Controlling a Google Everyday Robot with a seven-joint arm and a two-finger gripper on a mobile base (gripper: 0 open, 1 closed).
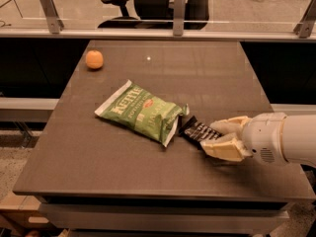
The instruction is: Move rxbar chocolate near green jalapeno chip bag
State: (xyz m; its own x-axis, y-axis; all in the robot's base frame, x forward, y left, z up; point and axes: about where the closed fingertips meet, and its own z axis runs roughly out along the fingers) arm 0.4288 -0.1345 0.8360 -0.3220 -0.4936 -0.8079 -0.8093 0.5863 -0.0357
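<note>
The green jalapeno chip bag lies flat near the middle of the table, its white sealed end pointing right. The rxbar chocolate, a small black bar with pale lettering, lies just right of the bag, its left end touching the bag's sealed edge. My gripper comes in from the right, low over the table. Its cream fingers sit on either side of the bar's right end and are opening.
A round orange fruit sits at the table's back left. The dark table has its front edge close below the gripper. A glass rail and an office chair stand behind the table.
</note>
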